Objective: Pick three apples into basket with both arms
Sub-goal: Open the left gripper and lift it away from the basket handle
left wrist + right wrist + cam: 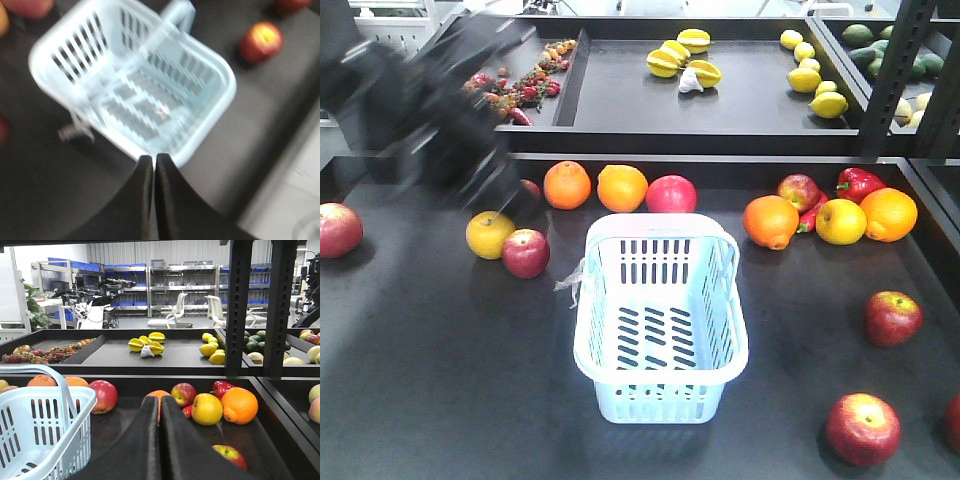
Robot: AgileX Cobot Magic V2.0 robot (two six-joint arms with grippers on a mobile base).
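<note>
The pale blue basket (660,402) stands empty at the middle of the dark table. Several red apples lie around it: one to its left (526,252), one behind it (671,194), two at the right front (893,318) (862,428) and one at the far left (336,229). My left arm (435,105) is a blur over the back left. The left gripper (153,157) is shut and empty, hanging above the basket (220,67) rim in its view. My right gripper (160,399) is shut and empty, with the basket (50,396) to its left and an apple (229,456) low on its right.
Oranges (567,184) (770,221), yellow apples (490,234) (841,221) and a red pepper (858,182) lie along the back of the table. A raised shelf behind holds starfruit (680,55) and lemons (815,80). A black upright post (900,70) stands at the right.
</note>
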